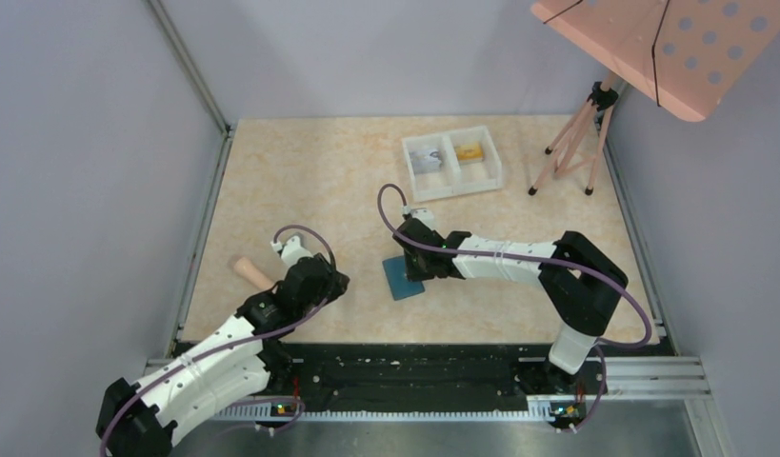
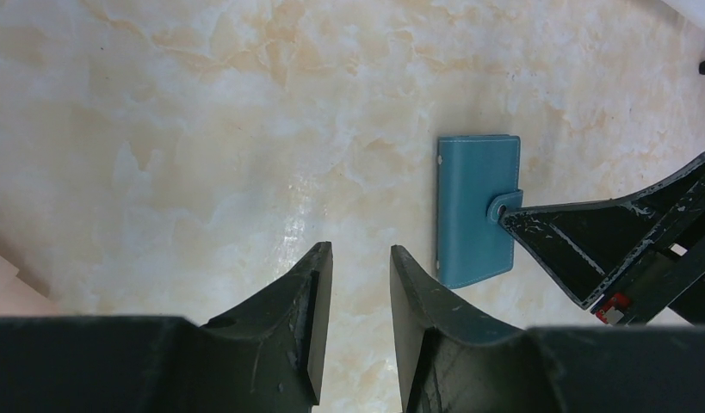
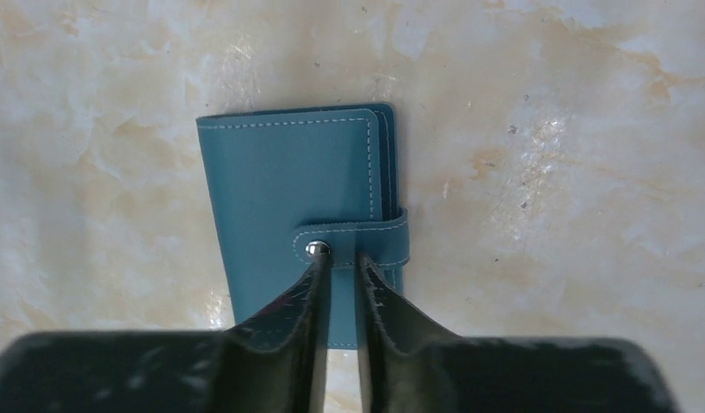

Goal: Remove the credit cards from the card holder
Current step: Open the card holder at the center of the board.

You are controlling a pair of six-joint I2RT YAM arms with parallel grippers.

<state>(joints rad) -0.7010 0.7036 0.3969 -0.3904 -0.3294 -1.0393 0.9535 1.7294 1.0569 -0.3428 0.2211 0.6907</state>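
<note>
Card holder [image 3: 297, 224] lies closed, snap fastened, by the table's [image 2: 202, 129] near edge, mid-width | right gripper [image 3: 338, 262], jaws narrow, tips at the snap tab [image 3: 366, 241], likely to unfasten it; grip itself unclear | left gripper [image 2: 361, 258] part-open, empty, hovers left of it, seemingly ready to steady it

Arms [image 1: 495, 257] white with black joints [image 1: 586, 286]; looping purple cables [image 1: 390, 214]; black, scuffed fingers [image 3: 288, 318].

The card holder [image 1: 403, 278] lies on the table [image 1: 319, 171], tray [image 1: 459, 191] well behind.
</note>
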